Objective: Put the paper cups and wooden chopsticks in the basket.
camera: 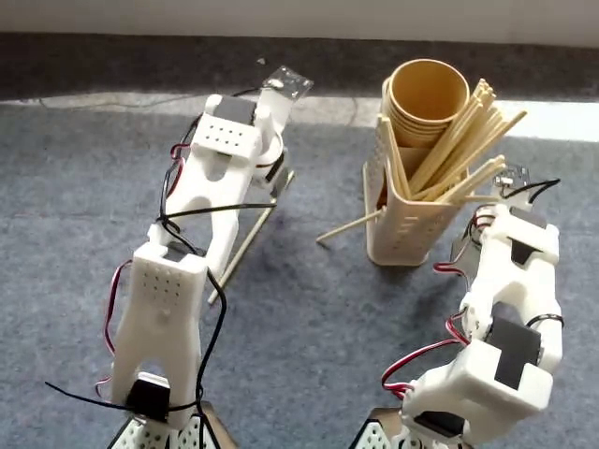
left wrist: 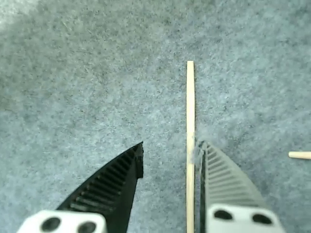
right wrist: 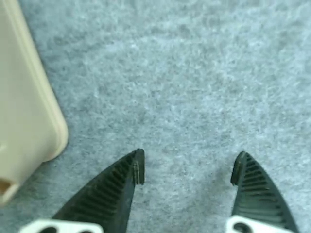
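The left end effector (left wrist: 171,148) is half open around a chopstick (left wrist: 190,107) lying on the table (left wrist: 73,73) against its pale finger (left wrist: 221,179), while the right end effector (right wrist: 188,167) gapes empty beside the basket (camera: 402,234), which holds stacked paper cups (camera: 429,94) and more chopsticks (camera: 463,150).

Soft, even daylight falls over my desk (camera: 328,337). It is brightest along the far edge, where a pale strip (camera: 552,117) glares nearly white. Shadows are faint and diffuse, just dim patches beside the basket (camera: 398,245) and my left arm (camera: 201,215). Below my left gripper (left wrist: 171,144) the chopstick (left wrist: 190,111) casts hardly any shadow.
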